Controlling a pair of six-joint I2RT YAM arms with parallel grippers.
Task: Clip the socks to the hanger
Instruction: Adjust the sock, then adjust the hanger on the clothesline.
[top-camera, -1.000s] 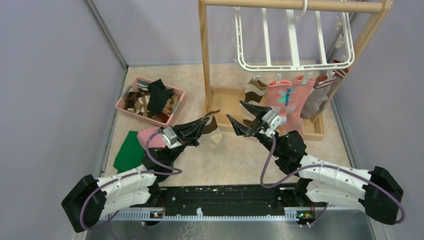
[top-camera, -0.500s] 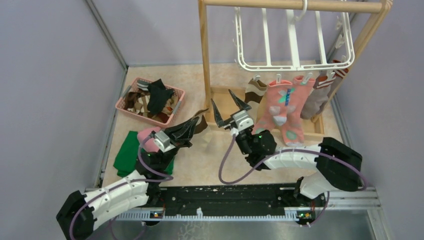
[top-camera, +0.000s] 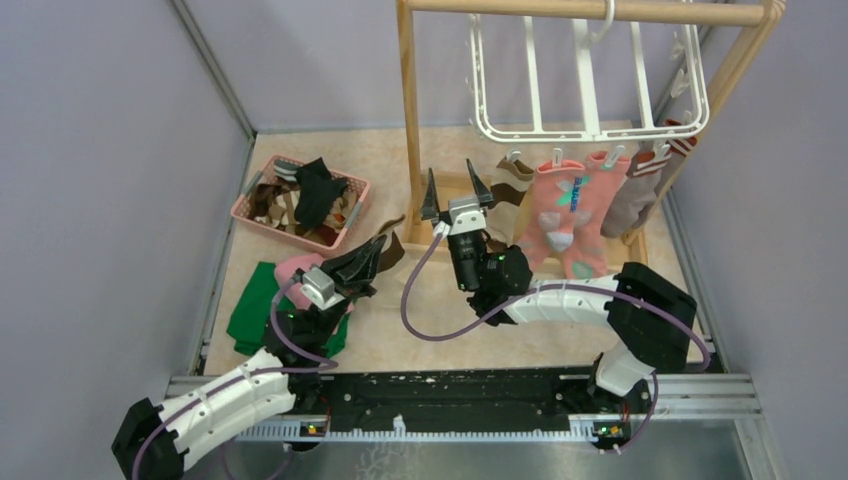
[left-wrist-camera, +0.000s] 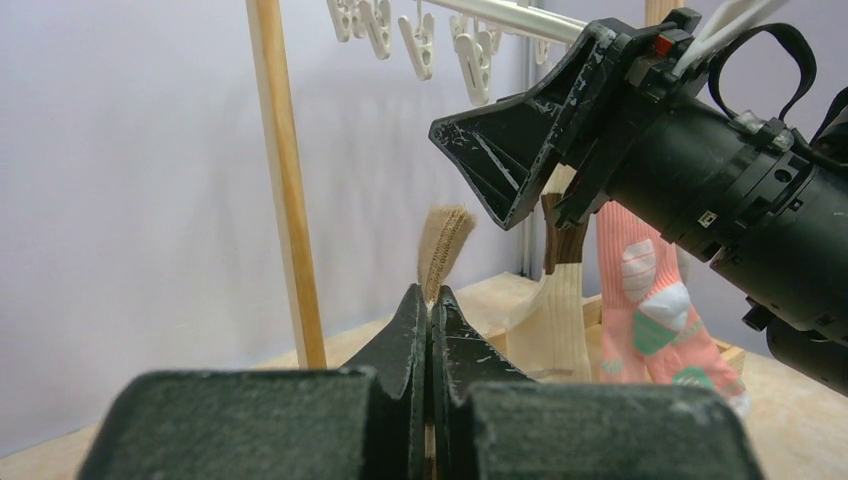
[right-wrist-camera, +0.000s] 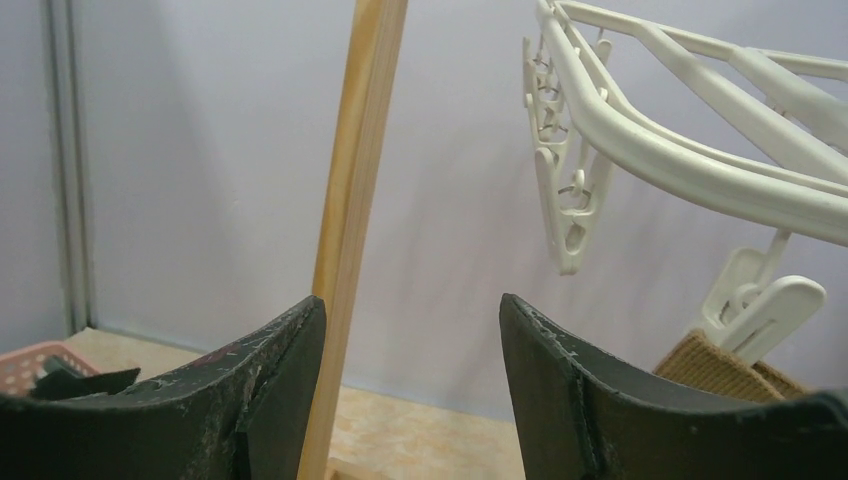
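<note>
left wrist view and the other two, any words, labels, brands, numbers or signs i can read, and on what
No text can be read in any view.
Too small to read: the white sticker on the black body behind the right gripper.
No figures legible: the white tick marks along the rail by the arm bases.
Shapes only, no letters: the pink sock.

Held sock (left-wrist-camera: 446, 238) mostly hidden by left pincer (left-wrist-camera: 431, 306)
</note>
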